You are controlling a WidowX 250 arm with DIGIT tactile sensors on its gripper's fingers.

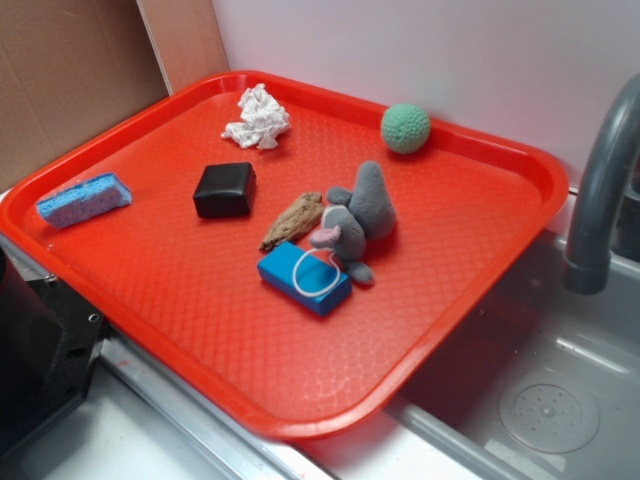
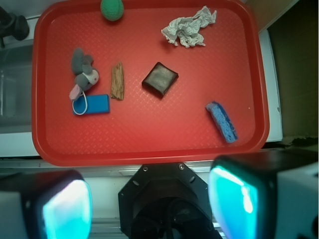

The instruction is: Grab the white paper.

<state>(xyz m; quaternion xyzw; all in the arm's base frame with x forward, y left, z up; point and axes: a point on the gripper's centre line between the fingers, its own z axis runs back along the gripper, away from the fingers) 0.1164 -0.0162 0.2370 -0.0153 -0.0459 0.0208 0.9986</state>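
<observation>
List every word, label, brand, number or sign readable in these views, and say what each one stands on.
None: no readable text appears in either view.
The blue box bears only a white loop, not lettering.
The white paper, black block, blue sponge and red tray carry no print.

white paper (image 1: 257, 118), red tray (image 1: 200, 330), green ball (image 1: 405, 128)
</observation>
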